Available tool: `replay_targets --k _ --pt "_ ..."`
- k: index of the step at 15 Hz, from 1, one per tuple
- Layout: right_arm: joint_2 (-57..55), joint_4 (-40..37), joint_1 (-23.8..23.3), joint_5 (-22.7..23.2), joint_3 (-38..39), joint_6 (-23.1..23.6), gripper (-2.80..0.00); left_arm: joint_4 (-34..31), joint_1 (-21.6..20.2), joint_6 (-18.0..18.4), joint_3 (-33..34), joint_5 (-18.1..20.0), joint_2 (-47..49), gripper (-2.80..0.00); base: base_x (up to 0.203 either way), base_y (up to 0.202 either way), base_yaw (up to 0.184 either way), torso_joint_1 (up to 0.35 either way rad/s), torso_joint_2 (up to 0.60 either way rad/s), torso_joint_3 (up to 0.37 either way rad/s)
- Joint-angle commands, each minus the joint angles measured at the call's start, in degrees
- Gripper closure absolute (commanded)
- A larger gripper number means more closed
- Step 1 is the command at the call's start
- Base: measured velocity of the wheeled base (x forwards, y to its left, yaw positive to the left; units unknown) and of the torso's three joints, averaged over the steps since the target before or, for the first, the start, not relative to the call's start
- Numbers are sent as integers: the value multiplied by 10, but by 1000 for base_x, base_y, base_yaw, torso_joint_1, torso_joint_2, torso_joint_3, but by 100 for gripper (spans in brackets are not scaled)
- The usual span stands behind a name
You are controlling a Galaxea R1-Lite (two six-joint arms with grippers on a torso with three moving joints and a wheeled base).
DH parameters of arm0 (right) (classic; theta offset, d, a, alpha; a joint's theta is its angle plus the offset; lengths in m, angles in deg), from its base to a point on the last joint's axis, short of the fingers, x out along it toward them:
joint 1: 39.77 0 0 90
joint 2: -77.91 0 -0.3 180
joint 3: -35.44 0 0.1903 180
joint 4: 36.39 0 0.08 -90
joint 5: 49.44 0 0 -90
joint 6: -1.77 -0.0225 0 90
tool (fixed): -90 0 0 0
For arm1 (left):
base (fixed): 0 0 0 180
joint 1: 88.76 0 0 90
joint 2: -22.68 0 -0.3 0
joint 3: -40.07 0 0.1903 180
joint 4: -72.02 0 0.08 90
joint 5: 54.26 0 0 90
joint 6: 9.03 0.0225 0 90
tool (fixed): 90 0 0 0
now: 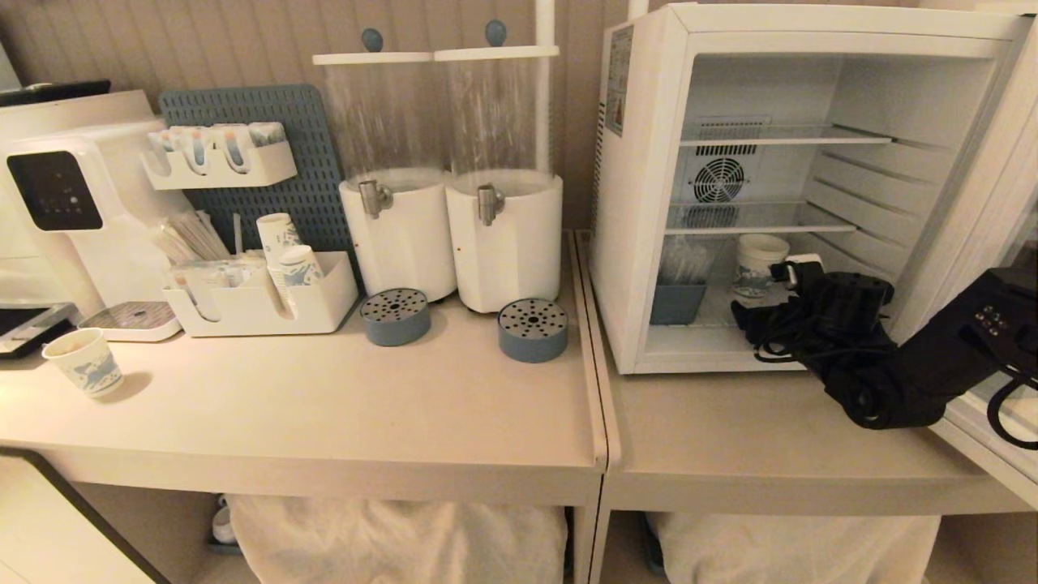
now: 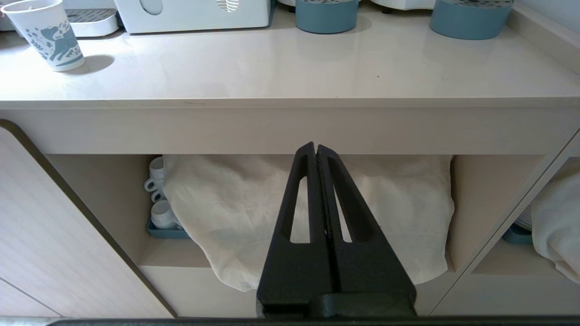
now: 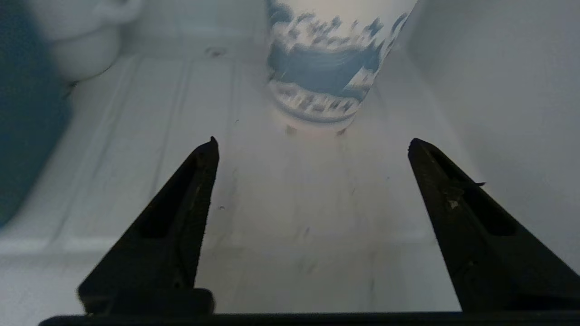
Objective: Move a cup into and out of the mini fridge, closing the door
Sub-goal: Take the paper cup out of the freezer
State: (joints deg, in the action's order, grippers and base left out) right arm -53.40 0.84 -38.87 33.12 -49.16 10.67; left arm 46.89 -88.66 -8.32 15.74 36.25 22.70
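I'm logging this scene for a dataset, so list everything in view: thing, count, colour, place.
cup: one, white with blue print, upright on the fridge floor.
mini fridge: one, white, open, on the right counter.
blue bin: one, inside the fridge, left of the cup.
second cup: one, same print, left counter edge.
drink dispensers: two, clear and white, centre.
drip trays: two, blue-grey, before the dispensers.
organiser: one, white, holding stacked cups.
water machine: one, white, far left.
right hand: open, just short of the cup.
left hand: shut, below the counter.
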Motion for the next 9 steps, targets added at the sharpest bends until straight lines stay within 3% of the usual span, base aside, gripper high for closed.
replay_targets --k 1,9 --pt "0 -10 -3 0 -28 1 -280 0 0 0 0 0 -1 0 0 0 0 0 0 0" --pt "-53 -97 -8 -7 -164 -1 -280 2 0 -1 0 0 -1 0 0 0 0 0 0 0"
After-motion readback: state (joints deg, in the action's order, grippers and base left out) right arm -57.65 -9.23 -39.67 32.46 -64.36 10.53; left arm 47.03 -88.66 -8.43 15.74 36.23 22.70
